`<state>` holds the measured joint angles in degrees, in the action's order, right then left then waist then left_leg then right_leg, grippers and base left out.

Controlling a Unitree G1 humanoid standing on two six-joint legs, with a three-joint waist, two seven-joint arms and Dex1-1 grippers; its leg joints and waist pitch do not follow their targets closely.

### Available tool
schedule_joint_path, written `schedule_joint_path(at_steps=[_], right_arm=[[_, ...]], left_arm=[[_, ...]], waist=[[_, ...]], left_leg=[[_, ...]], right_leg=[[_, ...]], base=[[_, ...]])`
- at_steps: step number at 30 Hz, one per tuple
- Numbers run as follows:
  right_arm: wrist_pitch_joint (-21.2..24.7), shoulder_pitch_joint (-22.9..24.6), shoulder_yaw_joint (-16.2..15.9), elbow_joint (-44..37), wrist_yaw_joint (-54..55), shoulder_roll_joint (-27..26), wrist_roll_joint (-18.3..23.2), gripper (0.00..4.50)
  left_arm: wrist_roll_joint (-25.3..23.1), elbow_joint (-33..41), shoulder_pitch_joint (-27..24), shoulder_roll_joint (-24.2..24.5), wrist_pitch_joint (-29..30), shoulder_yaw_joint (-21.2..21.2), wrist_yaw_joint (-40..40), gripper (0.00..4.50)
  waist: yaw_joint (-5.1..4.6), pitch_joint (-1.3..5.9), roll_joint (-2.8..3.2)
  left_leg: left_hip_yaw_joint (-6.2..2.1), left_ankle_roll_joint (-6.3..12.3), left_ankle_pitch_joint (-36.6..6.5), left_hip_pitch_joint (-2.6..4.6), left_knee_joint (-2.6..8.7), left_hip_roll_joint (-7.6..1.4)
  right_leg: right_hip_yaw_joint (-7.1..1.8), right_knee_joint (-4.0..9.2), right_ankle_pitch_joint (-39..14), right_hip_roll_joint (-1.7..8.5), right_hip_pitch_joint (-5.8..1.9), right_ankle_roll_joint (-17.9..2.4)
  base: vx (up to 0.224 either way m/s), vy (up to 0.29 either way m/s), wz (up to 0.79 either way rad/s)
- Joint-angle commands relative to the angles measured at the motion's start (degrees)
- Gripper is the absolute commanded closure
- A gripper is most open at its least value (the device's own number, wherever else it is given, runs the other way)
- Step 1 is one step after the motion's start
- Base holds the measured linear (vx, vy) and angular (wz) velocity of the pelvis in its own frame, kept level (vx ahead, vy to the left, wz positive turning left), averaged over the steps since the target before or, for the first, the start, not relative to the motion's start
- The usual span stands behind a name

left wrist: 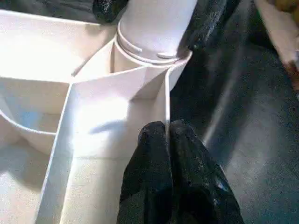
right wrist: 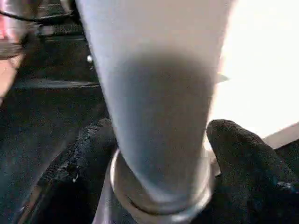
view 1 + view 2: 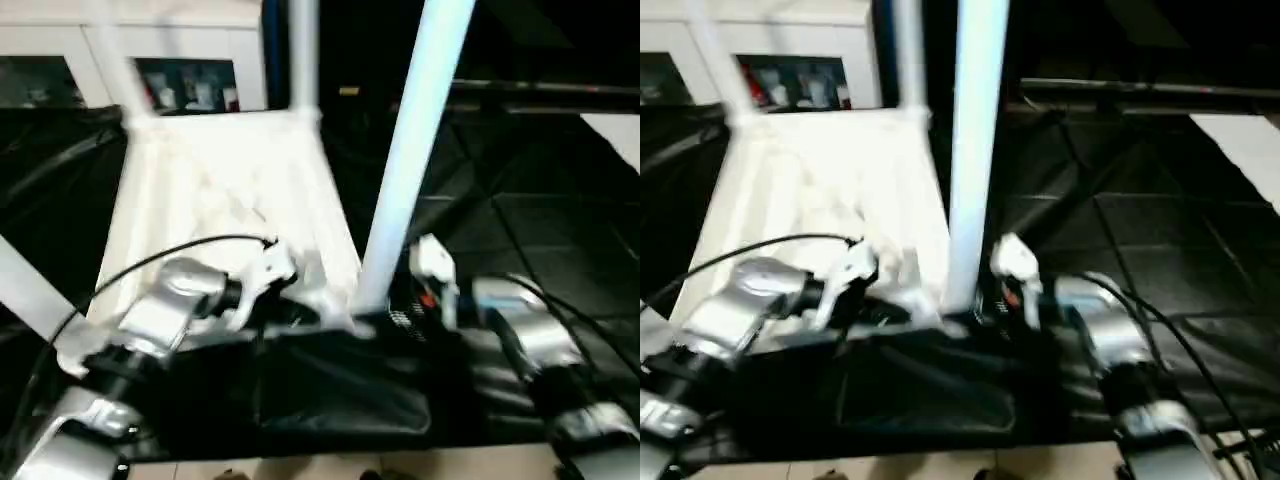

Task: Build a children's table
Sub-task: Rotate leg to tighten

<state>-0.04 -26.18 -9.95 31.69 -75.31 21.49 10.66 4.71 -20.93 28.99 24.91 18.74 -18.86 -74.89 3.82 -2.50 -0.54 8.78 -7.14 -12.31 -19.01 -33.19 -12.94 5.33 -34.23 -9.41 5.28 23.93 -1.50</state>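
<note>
Upside-down table top (image 3: 230,200) lies on black cloth (image 3: 330,390). Right gripper (image 2: 159,154) straddles the near leg (image 3: 410,160) at its socket; left gripper (image 1: 167,140) pinches a rib. Looks light, stiff, slick plastic, so I'd grab legs low.

silver forearms (image 3: 170,305), black cable looped over left one, white wrist housings, black-fingered hands (image 1: 170,179).

Work surface covered in black sheeting (image 3: 520,220), bearing 1 inverted white table top (image 3: 230,210), ribbed underside upward, with white tube legs (image 3: 410,160) standing in its corner sockets.
</note>
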Motion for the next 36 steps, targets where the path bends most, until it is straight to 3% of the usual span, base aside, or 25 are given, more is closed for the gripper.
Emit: schedule_joint_path(at_steps=[1,6,9,11,13,19,20,21,23,24,26,28,32,33,34,35,36], right_arm=[[0.7,0.3,-0.9,-2.1,-1.8,1.0,0.3,1.02],[2.6,0.6,-1.5,-3.4,-3.0,1.4,0.9,1.35],[2.8,0.6,-1.6,-3.3,-3.2,1.1,0.9,1.69],[3.5,1.0,-1.5,-3.7,-2.3,0.2,1.3,1.87],[3.6,1.1,-1.3,-3.5,-1.7,-0.2,1.5,2.11],[3.7,0.0,0.9,3.0,14.8,-6.2,-2.0,2.44],[4.1,-0.6,2.0,5.9,23.7,-9.2,-3.7,2.48],[4.1,-0.6,2.0,5.9,23.7,-9.2,-3.7,2.48],[5.1,-1.4,3.9,8.2,32.6,-12.7,-4.0,2.50],[5.1,-1.5,4.1,8.5,33.5,-13.1,-4.0,2.51],[5.7,-3.6,6.5,12.6,45.7,-17.1,-4.7,2.52],[5.9,-4.9,7.5,14.7,51.0,-19.4,-4.6,2.52],[5.0,-6.1,6.8,15.7,52.5,-21.6,-5.3,2.52],[4.2,-6.3,6.3,15.6,51.5,-22.0,-5.6,2.52],[3.5,-6.4,5.8,15.2,49.9,-22.2,-5.7,2.17],[3.0,-6.4,5.4,15.0,48.7,-22.4,-5.8,2.17],[1.4,-6.4,4.4,14.3,45.2,-22.1,-6.2,1.82]], left_arm=[[0.1,0.7,-0.3,-0.2,0.5,-2.2,-2.4,4.50],[0.5,0.6,-0.1,0.5,0.7,-2.0,-3.1,4.50],[0.5,0.6,-0.2,0.7,0.7,-1.8,-2.7,4.50],[-0.1,0.3,-0.5,0.1,0.1,-1.4,-0.4,4.50],[-0.4,0.1,-0.6,-0.1,-0.2,-1.1,0.5,4.50],[-2.2,-1.9,-0.5,-4.1,-1.3,1.1,10.2,4.50],[-3.5,-2.9,-0.3,-6.1,-1.4,1.6,15.2,4.50],[-3.5,-2.9,-0.3,-6.1,-1.4,1.6,15.2,4.50],[-4.5,-3.8,0.0,-8.4,-1.2,1.7,19.6,4.50],[-4.6,-3.9,0.0,-8.6,-1.2,1.7,20.0,4.50],[-5.6,-5.5,0.9,-12.2,-0.7,1.9,25.6,4.50],[-6.1,-6.0,1.3,-13.8,-0.9,1.8,27.9,4.50],[-5.9,-5.5,1.4,-15.2,-0.6,1.7,28.6,4.50],[-5.9,-5.4,1.4,-15.4,-0.6,1.6,28.3,4.50],[-5.9,-5.4,1.5,-15.4,-0.8,1.4,27.7,4.50],[-5.9,-5.3,1.5,-15.4,-0.9,1.2,27.2,4.50],[-6.0,-5.5,1.7,-14.8,-1.4,0.9,25.7,4.50]], waist=[[0.12,3.31,0.82],[0.11,3.40,0.05],[0.13,3.51,0.26],[0.14,3.51,-0.10],[0.20,3.48,-0.01],[-0.25,2.83,0.06],[-0.55,2.80,0.07],[-0.55,2.80,0.07],[-1.59,2.51,-0.13],[-1.69,2.59,-0.11],[-2.17,2.67,-0.62],[-2.40,2.57,-0.48],[-3.00,2.61,-0.32],[-2.97,2.68,0.02],[-3.12,2.63,-0.12],[-3.12,2.68,-0.10],[-3.21,2.74,-0.55]], left_leg=[[1.36,5.13,-9.3,-0.55,3.70,-0.16],[1.26,4.72,-8.3,-0.89,3.62,0.03],[1.21,4.82,-7.1,-0.85,3.55,0.02],[1.24,5.12,-6.3,-0.89,3.48,0.05],[1.25,5.07,-6.4,-0.94,3.50,0.09],[1.16,2.26,-12.0,-0.74,3.95,0.28],[0.86,1.40,-12.6,-0.97,4.08,0.36],[0.86,1.40,-12.6,-0.97,4.08,0.36],[0.57,0.66,-17.3,-0.72,4.25,0.75],[0.45,0.67,-17.6,-0.68,4.18,0.78],[0.39,0.97,-17.2,-0.83,4.22,0.87],[0.19,0.65,-18.3,-0.65,4.21,0.95],[0.01,1.25,-21.1,-0.55,4.45,0.81],[-0.04,1.38,-21.3,-0.49,4.50,0.80],[0.03,1.67,-21.3,-0.55,4.56,0.71],[0.04,1.80,-21.4,-0.55,4.57,0.66],[0.10,2.11,-20.8,-0.79,4.62,0.56]], right_leg=[[-2.46,3.18,-7.7,2.07,-4.00,-15.6],[-2.51,3.22,-10.0,2.11,-4.22,-14.0],[-2.50,3.02,-8.9,2.12,-4.13,-14.2],[-2.50,2.92,-8.1,2.12,-4.15,-14.3],[-2.51,3.01,-8.8,2.17,-4.15,-14.0],[-2.44,4.26,-19.8,2.25,-3.54,-10.1],[-2.32,4.30,-22.3,2.22,-3.77,-8.8],[-2.32,4.30,-22.3,2.22,-3.77,-8.8],[-1.83,5.47,-30.6,2.22,-3.40,-5.1],[-1.79,5.61,-31.7,2.34,-3.40,-4.5],[-1.66,5.90,-32.6,2.24,-3.09,-3.4],[-1.33,6.19,-34.5,2.29,-2.89,-2.7],[-1.12,6.48,-32.3,2.15,-2.70,-3.0],[-1.20,6.36,-31.5,2.16,-2.72,-3.3],[-1.30,6.33,-30.4,2.15,-2.70,-4.0],[-1.34,6.25,-29.9,2.15,-2.73,-4.3],[-1.52,6.01,-28.1,2.22,-2.93,-5.3]], base=[[0.000,0.000,0.00],[0.000,0.000,0.00],[0.000,0.000,0.00],[0.000,0.000,0.00],[0.000,0.000,0.00],[0.000,0.000,0.00],[0.000,0.000,0.00],[0.000,0.000,0.00],[0.000,0.000,0.00],[0.000,0.000,0.00],[0.000,0.000,0.00],[0.000,0.000,0.00],[0.000,0.000,0.00],[0.000,0.000,0.00],[0.000,0.000,0.00],[0.000,0.000,0.00],[0.000,0.000,0.00]])
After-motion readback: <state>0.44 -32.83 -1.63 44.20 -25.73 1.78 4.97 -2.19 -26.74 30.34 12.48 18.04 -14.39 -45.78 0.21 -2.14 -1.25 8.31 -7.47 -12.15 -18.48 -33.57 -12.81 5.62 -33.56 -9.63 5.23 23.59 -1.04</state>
